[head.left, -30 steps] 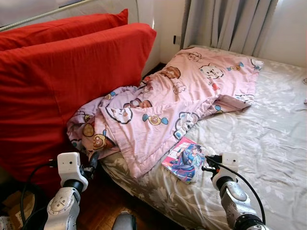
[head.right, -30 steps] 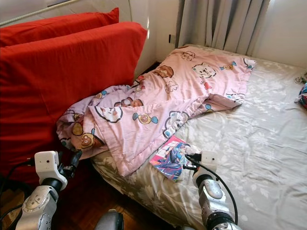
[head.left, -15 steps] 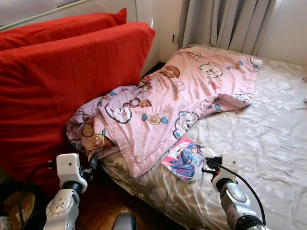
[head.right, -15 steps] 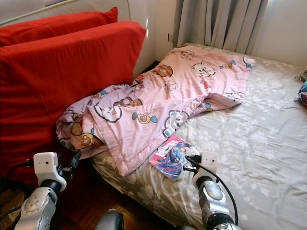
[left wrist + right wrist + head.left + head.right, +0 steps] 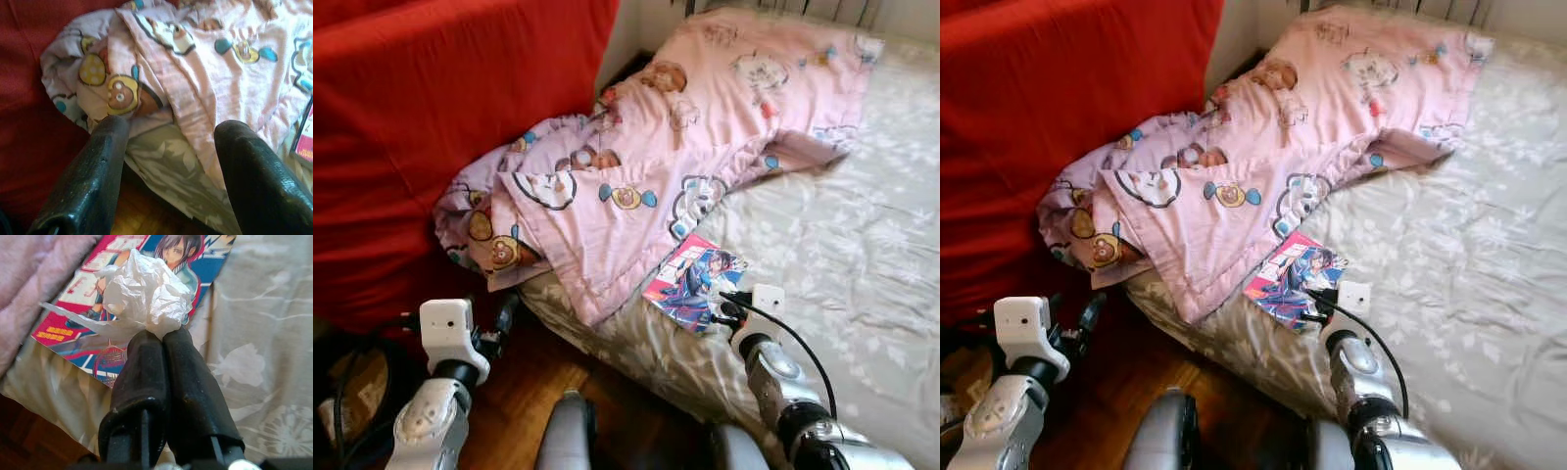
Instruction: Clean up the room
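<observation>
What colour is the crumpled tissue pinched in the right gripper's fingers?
White. The crumpled tissue shows best in the right wrist view, held over the magazine.

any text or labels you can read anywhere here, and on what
Nothing can be read for certain.
Magazine on the bed: yellow and white lettering on its pink cover, too blurred to read.
Pink blanket: cartoon animal prints, no words.
Crumpled tissue held by the right end effector: blank.
</observation>
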Tool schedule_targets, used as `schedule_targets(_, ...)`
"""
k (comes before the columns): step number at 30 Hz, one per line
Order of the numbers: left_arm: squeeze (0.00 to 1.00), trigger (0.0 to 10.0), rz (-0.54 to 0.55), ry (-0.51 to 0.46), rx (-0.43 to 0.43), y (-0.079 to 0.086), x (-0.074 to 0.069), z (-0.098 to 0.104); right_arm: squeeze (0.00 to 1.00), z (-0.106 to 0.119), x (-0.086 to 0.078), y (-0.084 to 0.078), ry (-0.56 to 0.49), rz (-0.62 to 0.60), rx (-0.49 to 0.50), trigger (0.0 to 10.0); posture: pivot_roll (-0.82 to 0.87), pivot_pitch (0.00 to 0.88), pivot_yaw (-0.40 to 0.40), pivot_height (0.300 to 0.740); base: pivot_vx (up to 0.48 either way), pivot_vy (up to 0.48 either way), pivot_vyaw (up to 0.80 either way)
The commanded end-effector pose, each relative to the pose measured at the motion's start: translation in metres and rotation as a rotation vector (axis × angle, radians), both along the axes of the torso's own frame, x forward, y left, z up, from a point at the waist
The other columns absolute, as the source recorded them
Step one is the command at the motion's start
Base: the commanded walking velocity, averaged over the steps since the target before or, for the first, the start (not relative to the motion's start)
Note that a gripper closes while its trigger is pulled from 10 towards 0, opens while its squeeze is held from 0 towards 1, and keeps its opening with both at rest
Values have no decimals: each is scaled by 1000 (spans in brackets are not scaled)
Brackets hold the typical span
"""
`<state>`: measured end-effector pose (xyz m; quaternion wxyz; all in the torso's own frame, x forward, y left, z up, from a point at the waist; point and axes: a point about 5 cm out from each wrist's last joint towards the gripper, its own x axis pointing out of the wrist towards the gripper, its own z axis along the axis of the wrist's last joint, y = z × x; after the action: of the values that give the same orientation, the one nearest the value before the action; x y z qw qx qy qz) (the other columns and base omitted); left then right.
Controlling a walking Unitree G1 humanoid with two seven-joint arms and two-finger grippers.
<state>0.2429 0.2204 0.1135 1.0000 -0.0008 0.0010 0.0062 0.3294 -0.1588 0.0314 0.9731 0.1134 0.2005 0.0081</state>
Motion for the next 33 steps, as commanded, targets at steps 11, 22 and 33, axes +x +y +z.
schedule_targets(11, 0, 10000, 34, 81, -12, 2, -32, 1, 63, -7, -5, -8, 43, -33, -46, 10000, 292, 518, 45, 655, 0, 0, 0)
schedule_targets(22, 0, 10000, 36, 123, -24, -4, -41, -2, 325, -13, -12, -20, 65, -63, -68, 10000, 289, 529, 41, 655, 0, 0, 0)
schedule_targets(33, 0, 10000, 42, 139, -15, -3, -46, 0, 914, -13, -10, -5, 65, 1, -39, 10000, 308, 533, 49, 655, 0, 0, 0)
